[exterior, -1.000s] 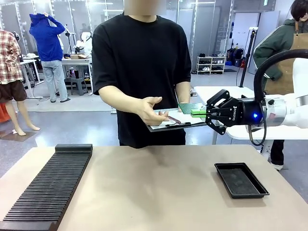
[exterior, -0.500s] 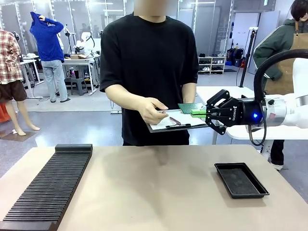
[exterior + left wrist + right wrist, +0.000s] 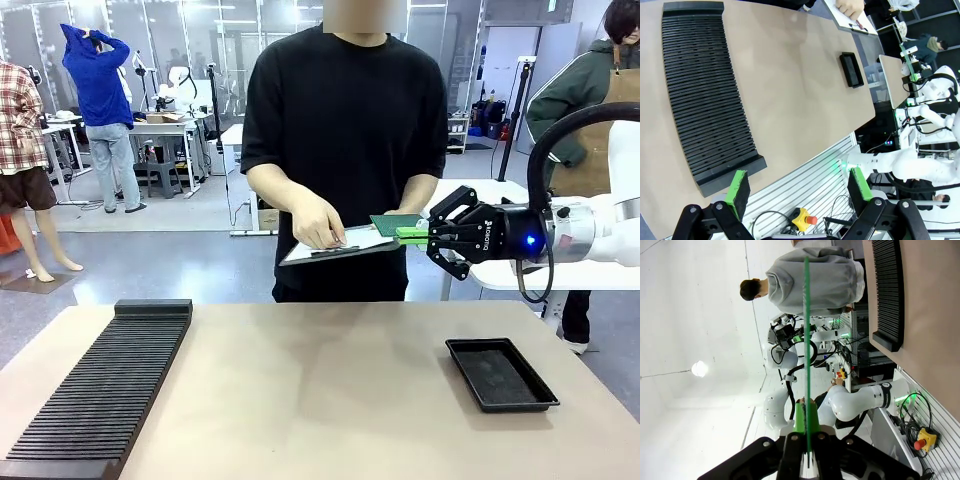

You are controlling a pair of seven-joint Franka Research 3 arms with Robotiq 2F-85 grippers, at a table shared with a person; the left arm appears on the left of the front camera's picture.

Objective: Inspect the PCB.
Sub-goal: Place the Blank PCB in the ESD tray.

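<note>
The right end effector (image 3: 422, 235) pinches the circuit board (image 3: 397, 224) by one edge, holding it flat in the air above the counter (image 3: 320, 390), beside the person's clipboard (image 3: 335, 246). The left end effector (image 3: 799, 189) hangs spread apart over the counter's near edge, by the black slotted rack (image 3: 705, 95).

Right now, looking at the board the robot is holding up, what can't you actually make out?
- PCB, front view: seen at a slant, too small; traces unreadable.
- PCB, right wrist view: edge-on, a thin green line; faces hidden.
- Right gripper covers the board's near end.
- Clipboard: writing too small, partly under the person's hand.
</note>
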